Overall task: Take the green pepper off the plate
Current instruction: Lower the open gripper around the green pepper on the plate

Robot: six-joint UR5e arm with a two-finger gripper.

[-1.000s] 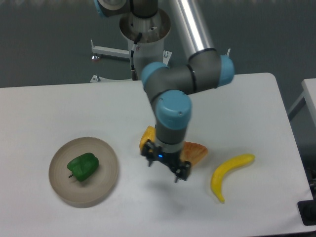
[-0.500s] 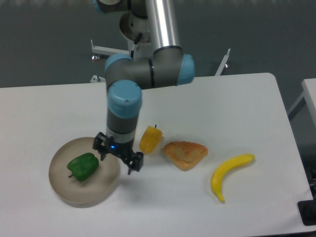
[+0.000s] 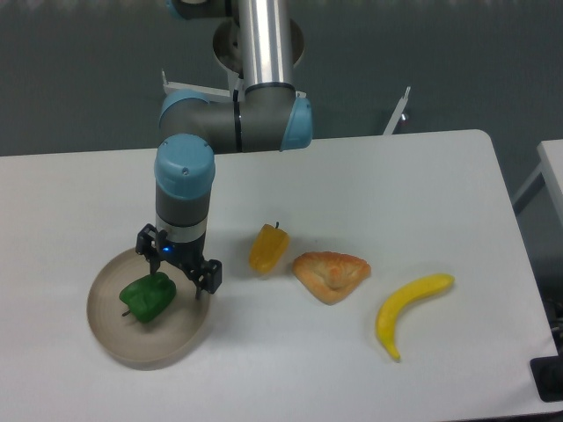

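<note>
The green pepper [image 3: 148, 297] lies on the plate [image 3: 180, 343] on the white table [image 3: 396, 185], hand [image 3: 176, 266] spread above it.

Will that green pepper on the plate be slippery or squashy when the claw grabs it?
The green pepper looks glossy, so probably a little slippery. Its lumpy, blocky shape suggests it holds firm rather than squashing, and would wobble more than roll on the plate. The open gripper hangs just above it.
</note>
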